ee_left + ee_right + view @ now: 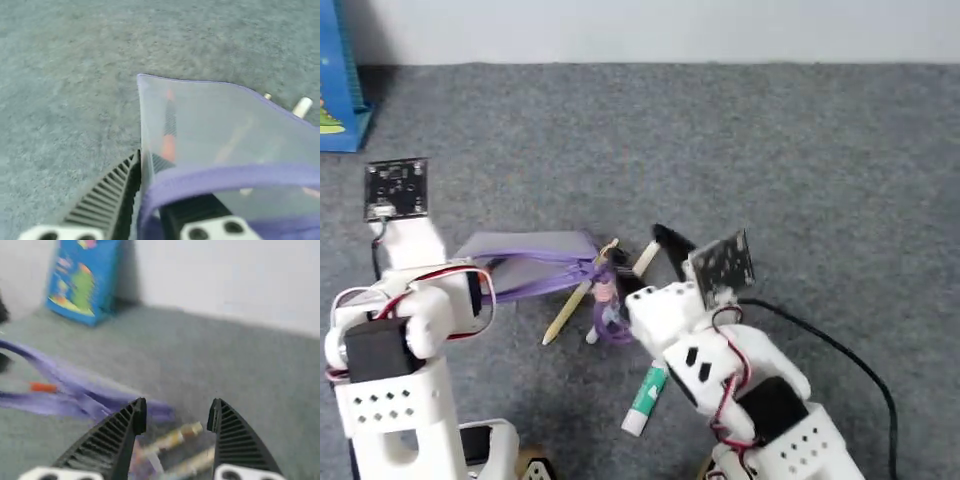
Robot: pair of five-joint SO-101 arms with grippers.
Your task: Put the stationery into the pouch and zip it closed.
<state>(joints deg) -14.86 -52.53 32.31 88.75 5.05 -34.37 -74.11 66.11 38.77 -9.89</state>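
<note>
A grey carpet (pixel 800 150) is covering the table. Two white arms are sitting along the lower edge of the high view, the left arm (pixel 390 350) in the lower left corner and the right arm (pixel 740 380) toward the lower right. The purple see-through pouch (pixel 535 262) is lying just left of the middle of that view, stretching from the left arm toward the centre. The left gripper (pixel 147 161) is pinching the pouch at its side edge, just under the purple rim, with its fingers clamped onto the thin plastic (an orange and black pen (pixel 169 131) is showing through the clear wall). The right gripper (pixel 176 412) is hanging just right of the pouch's right end, its fingers spread apart and gripping nothing, above a blurred cluster of writing things. A blue box (pixel 338 80) is standing against the wall in the upper left corner. A black cable (pixel 840 350) is trailing across the carpet at the lower right. A white-and-green stick (pixel 645 398) is lying below the centre, just beside the right arm. A wooden pencil (pixel 575 300) is lying aslant at the centre, its upper end reaching the pouch's right end and its tip pointing to the lower left.
</note>
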